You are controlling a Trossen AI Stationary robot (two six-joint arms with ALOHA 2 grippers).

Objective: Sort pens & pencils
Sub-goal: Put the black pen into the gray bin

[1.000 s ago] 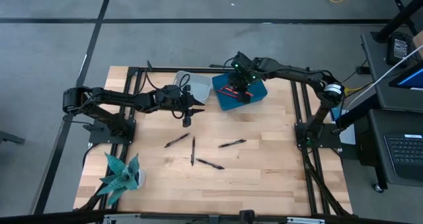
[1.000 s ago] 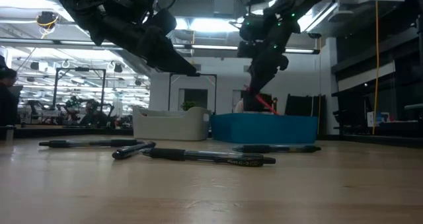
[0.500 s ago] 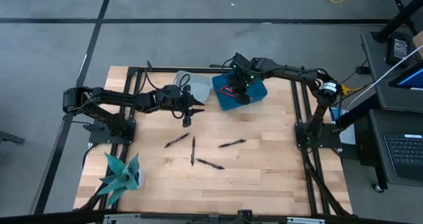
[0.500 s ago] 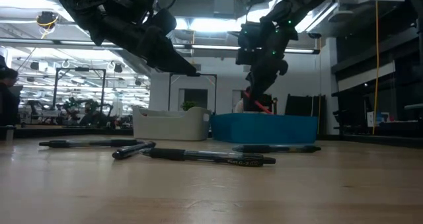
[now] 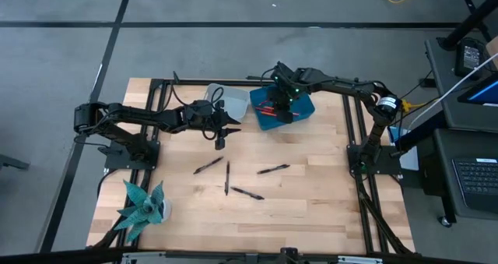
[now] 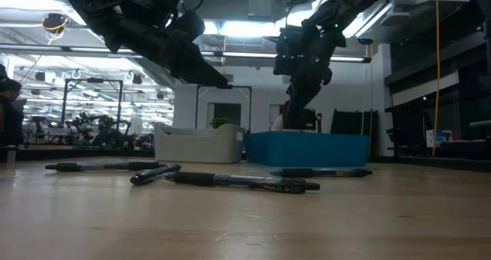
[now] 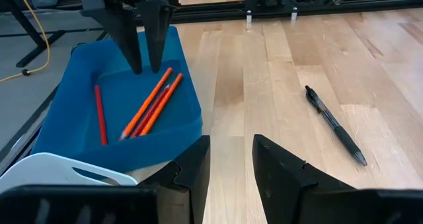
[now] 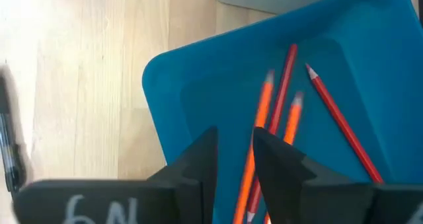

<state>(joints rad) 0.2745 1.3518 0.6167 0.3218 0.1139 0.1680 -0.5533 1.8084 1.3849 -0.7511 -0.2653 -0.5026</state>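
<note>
Several red and orange pencils lie loose on the floor of the blue bin at the table's far middle. My right gripper hangs just above them, pointing down, open and holding nothing; its own wrist view shows the pencils past its fingers. Several black pens lie flat on the wooden table nearer the front. My left gripper hovers open over the table beside the white bin, left of the blue bin.
A teal leafy ornament stands near the table's front left corner. One pen lies on bare wood in front of the blue bin. Black frame rails run along the table's sides and far edge.
My right gripper has sunk slightly over the blue bin and let go of a red pencil. The pencil hung slanted below its fingers in the earlier low views and no longer shows there. It now lies in the bin with the others.
</note>
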